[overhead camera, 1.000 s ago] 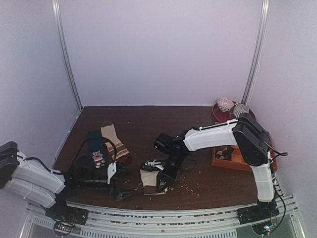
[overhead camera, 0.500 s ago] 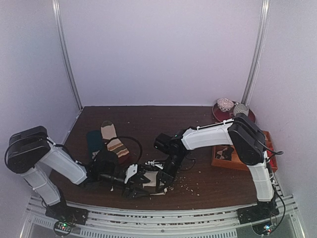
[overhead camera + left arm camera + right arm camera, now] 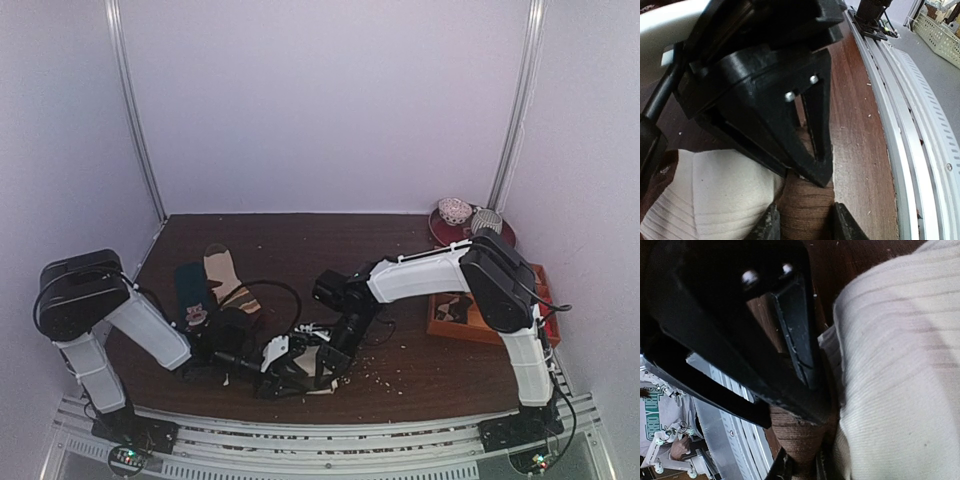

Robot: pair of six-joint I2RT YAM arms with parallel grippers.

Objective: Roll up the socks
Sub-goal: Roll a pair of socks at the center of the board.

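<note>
Back-left of the left claw point(image 3: 283, 362) a dark teal printed sock point(image 3: 192, 292) lies flat on the dark wooden table point(image 3: 300, 250), with a tan brown-striped sock point(image 3: 225, 278) just beside it. The left claw is narrowed onto the cream-white ribbed fabric socks point(image 3: 715, 200), and their tan-brown end fills its gap. The right claw point(image 3: 328, 363) sits nose to nose with it, clamped tight on the same brown end. Right of that claw, a shallow orange wooden tray point(image 3: 440, 325) holds dark and white bits I can't make out. Further back, a round red plate point(image 3: 440, 232) carries a white patterned ball point(image 3: 455, 211) and a grey ball point(image 3: 486, 221).
</note>
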